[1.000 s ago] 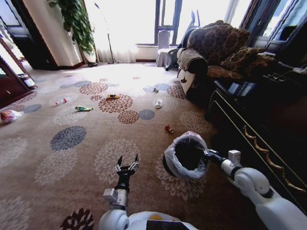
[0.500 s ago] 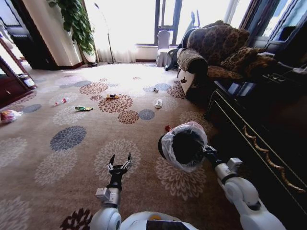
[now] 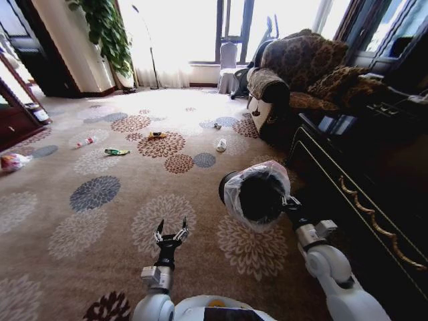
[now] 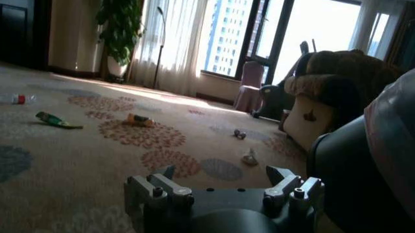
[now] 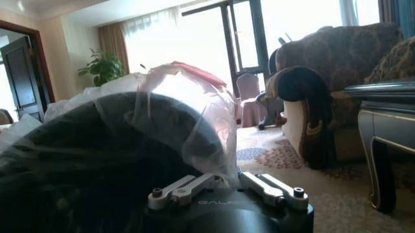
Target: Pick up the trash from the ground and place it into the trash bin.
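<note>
Right gripper (image 3: 286, 202), fingers pinching the rim of the trash bin (image 3: 257, 194), holds it tilted above the carpet (image 3: 80, 227) beside the dark cabinet (image 3: 354, 194); the bag lining hides the bin's inside. Left gripper (image 3: 171, 234), fingers spread and empty, hovers low over the carpet. Green wrapper (image 3: 116, 152), yellow-orange wrapper (image 3: 157, 135) and white plastic bottle (image 3: 221, 144) lie well ahead. The right wrist view shows partial lettering, "GALB", on the gripper body.

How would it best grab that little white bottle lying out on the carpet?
Probably across its body, coming straight down from above: the white bottle looks to lie on its side on the carpet with open floor around it. The open left gripper is free; the right gripper holds the bin.
</note>
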